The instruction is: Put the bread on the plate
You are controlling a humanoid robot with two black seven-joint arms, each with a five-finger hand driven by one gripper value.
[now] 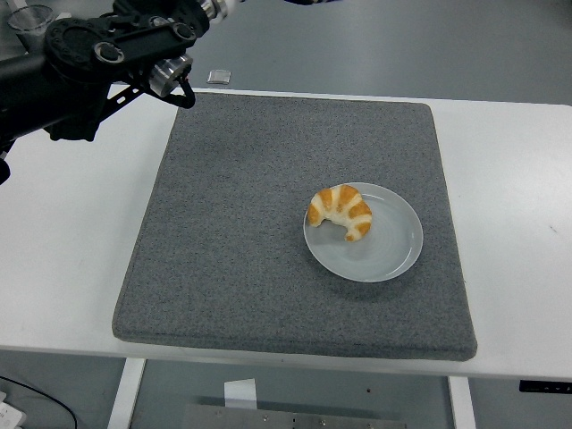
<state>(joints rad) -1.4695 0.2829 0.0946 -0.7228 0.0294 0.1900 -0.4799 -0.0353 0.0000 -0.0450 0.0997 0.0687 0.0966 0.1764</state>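
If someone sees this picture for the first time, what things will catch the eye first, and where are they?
The orange-and-white bread stands out first, lying on the left part of the round plate, right of the middle of the grey mat. Next comes the black left arm in the top left corner; its hand is out of the picture.

The croissant [340, 212] lies on the plate [389, 255], at its left rear part. The plate sits on the mat [232, 259], right of its middle. The mat lies on the table [518, 223]. The left arm [98, 58] hangs over the table's far left corner.
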